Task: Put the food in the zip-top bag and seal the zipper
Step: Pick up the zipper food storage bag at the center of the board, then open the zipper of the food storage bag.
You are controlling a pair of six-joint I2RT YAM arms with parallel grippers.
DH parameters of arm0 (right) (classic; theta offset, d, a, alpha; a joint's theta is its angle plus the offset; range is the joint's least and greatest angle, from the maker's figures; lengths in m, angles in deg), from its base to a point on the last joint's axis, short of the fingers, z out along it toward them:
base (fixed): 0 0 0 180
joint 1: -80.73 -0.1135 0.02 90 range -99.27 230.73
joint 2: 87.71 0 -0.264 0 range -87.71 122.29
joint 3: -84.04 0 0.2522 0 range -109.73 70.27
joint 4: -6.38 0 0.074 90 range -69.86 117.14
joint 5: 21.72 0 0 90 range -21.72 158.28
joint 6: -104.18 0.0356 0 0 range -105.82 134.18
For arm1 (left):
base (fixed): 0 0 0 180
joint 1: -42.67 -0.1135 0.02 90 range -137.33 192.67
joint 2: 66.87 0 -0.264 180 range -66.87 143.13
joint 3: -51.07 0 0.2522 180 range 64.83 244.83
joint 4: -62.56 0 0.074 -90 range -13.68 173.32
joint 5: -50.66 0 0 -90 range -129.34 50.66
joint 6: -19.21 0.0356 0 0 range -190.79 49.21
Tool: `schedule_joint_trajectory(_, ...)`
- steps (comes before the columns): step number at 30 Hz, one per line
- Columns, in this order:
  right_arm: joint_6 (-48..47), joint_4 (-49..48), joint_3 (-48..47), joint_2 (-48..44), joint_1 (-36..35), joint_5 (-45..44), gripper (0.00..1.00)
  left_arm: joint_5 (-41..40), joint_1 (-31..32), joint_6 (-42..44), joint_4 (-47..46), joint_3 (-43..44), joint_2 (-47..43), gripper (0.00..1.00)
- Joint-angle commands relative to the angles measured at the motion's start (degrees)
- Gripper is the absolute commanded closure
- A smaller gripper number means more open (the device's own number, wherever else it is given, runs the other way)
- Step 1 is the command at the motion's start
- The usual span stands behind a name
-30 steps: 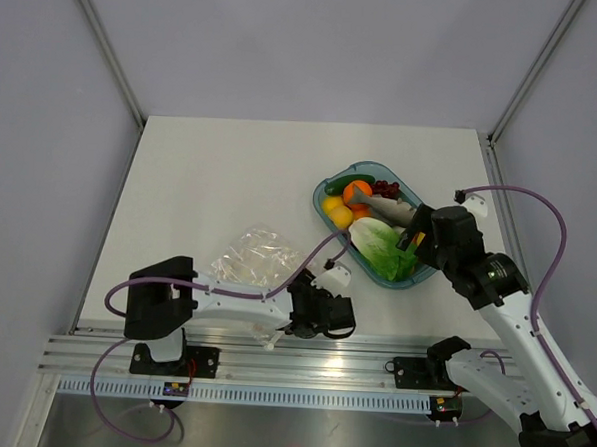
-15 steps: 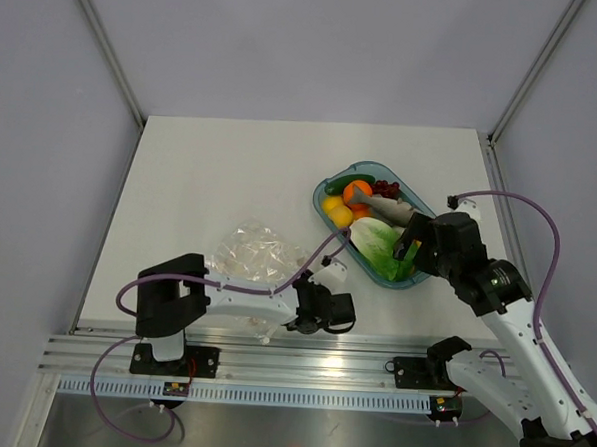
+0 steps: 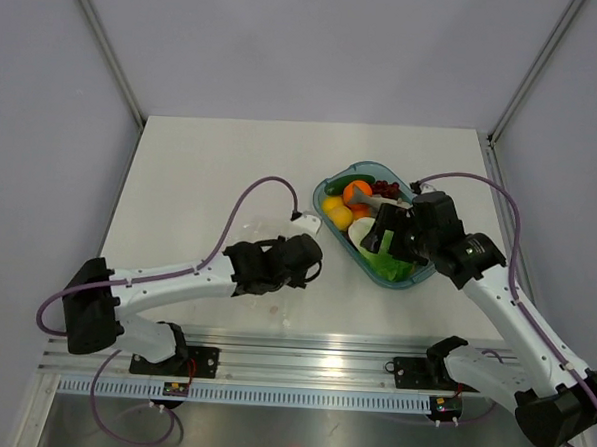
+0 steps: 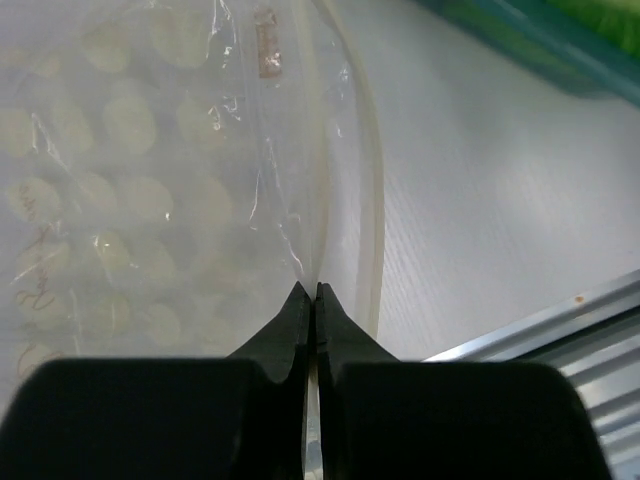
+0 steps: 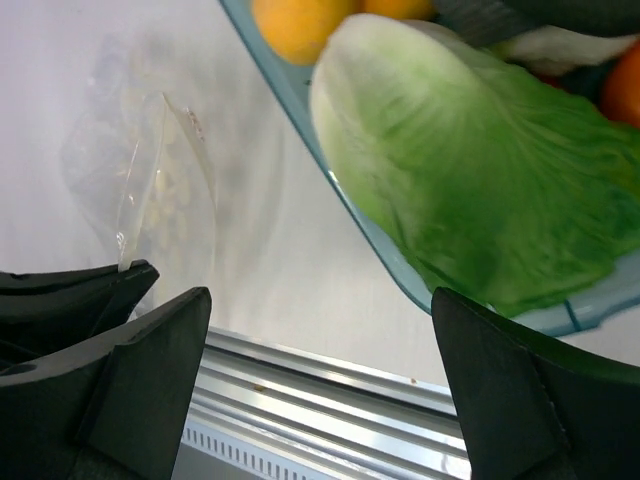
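Observation:
The zip-top bag (image 4: 150,180) lies clear and crinkly on the white table, mostly hidden under my left gripper (image 3: 282,251) in the top view. In the left wrist view my left gripper (image 4: 312,290) is shut on the bag's edge, beside the pale zipper (image 4: 374,230). The food sits in a teal tray (image 3: 324,207): lettuce (image 5: 470,190), lemon (image 3: 337,217), orange (image 3: 357,192), cucumber (image 3: 351,180), grapes (image 3: 385,188). My right gripper (image 3: 378,238) hangs open over the lettuce at the tray's near-left side, holding nothing. The right gripper (image 5: 318,300) has its fingers wide apart.
The aluminium rail (image 3: 321,360) runs along the table's near edge, close to both grippers. The tray's rim (image 4: 530,45) lies just right of the bag. Grey walls enclose the table on three sides.
My left arm swung out from near the rail to the bag and its jaws went from open to shut on the bag's edge. My right gripper moved left over the lettuce, still open.

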Motion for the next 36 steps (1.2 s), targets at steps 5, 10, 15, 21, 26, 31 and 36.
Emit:
schedule_joint_trajectory(5,4.15,-11.0,-4.99,6.97,-5.7,7.28,0.01,15.37,-9.28,-0.75,-4.47,2.73,-10.17,1.0)
schedule_joint_trajectory(10,5.73,-13.57,-6.75,11.29,-11.15,5.71,0.0,14.59,-9.98,-2.51,0.88,9.15,-9.65,1.0)
schedule_joint_trajectory(15,6.96,-15.67,-6.14,13.49,-14.23,5.53,0.01,16.35,-12.09,-3.21,-0.6,8.98,-10.53,1.0)
schedule_joint_trajectory(21,7.58,-17.08,-5.17,13.76,-14.94,6.06,0.01,17.93,-13.06,-4.09,-1.74,8.19,-10.26,1.0)
schedule_joint_trajectory(26,8.37,-19.1,-4.03,15.51,-15.55,7.12,0.18,18.46,-13.68,-4.62,-2.27,8.27,-11.05,1.0)
schedule_joint_trajectory(31,8.72,-20.78,-3.67,17.79,-16.7,6.33,0.75,18.28,-14.38,-4.53,-1.31,8.98,-11.49,1.0)
schedule_joint_trajectory(36,7.85,-18.76,-2.97,18.5,-16.7,1.15,1.0,17.93,-15.7,-4.09,0.8,9.15,-12.63,1.0)
